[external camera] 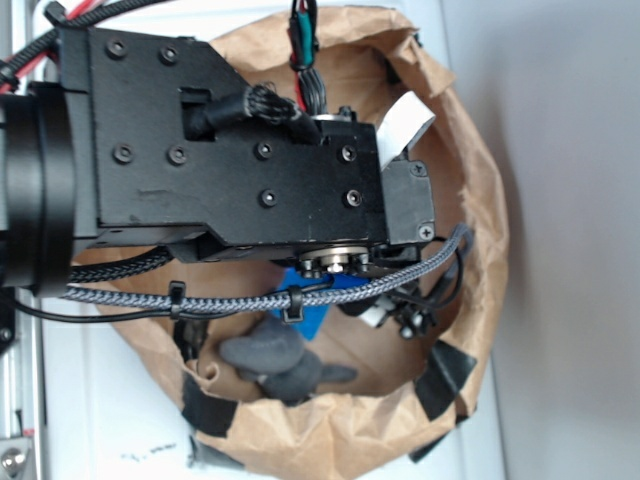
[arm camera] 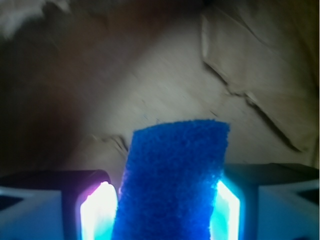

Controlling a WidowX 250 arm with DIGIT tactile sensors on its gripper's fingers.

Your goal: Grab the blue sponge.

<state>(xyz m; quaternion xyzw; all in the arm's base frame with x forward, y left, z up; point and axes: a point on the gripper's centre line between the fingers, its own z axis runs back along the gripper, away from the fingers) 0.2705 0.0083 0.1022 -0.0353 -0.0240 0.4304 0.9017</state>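
The claw (arm camera: 167, 210) is clamped on the blue sponge (arm camera: 172, 180): in the wrist view the slab stands between the two lit fingers (arm camera: 97, 212), touching both, its far end tipped slightly to one side above the crumpled brown paper bag (arm camera: 260, 100). From the exterior view the black arm body (external camera: 230, 140) hangs over the bag's open mouth and hides most of the inside; only a small patch of the sponge (external camera: 315, 315) shows just below the arm, inside the bag. A grey soft toy (external camera: 275, 360) lies on the bag's floor, just beside that blue patch. A braided cable (external camera: 300, 295) crosses the bag under the arm.
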